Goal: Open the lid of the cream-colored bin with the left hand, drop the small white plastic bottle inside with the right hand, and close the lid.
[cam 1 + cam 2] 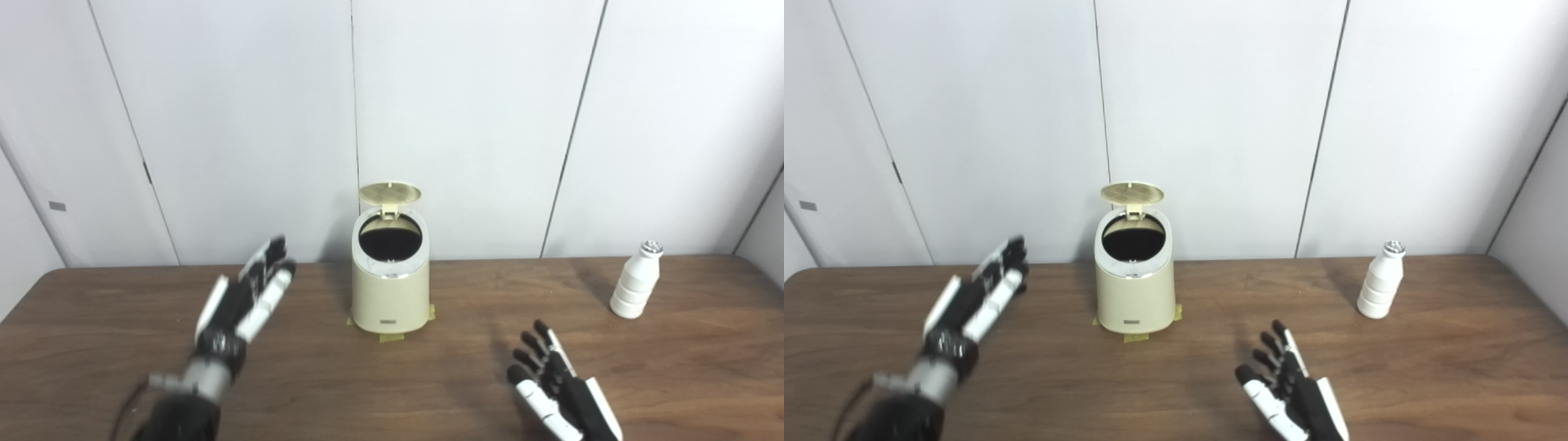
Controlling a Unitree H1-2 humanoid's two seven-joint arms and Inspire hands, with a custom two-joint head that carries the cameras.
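Nearest you: right robot hand (pixel 560 392), low over the desk (pixel 92 318) at the bottom edge, fingers spread, holding nothing. Left robot hand (pixel 248 303) is raised a bit farther out, fingers extended and apart, also empty; it's slightly blurred, so don't trust fine detail there.

Status as I read it:
- Lid (pixel 389 193) of the cream-colored bin (pixel 390 288) is already up, standing on its rear hinge, dark opening exposed. Step one looks done.
- Small white plastic bottle (pixel 637 282) stands upright on the desk, untouched, ahead of your right robot hand and off to its right, well apart from it. Bin sits ahead-left of that hand, and ahead-right of the left one, near but not touching.
- Left to do: grasp bottle, carry it over the opening, drop, close lid.

Surroundings: tape patches (pixel 392 336) under the bin base, so it's probably fixed in place. White wall panels (pixel 465 122) behind. Nothing lies between the right robot hand and the bottle, or between bottle and bin. Only thing to watch: the raised lid behind the opening, so come in from the front or above.
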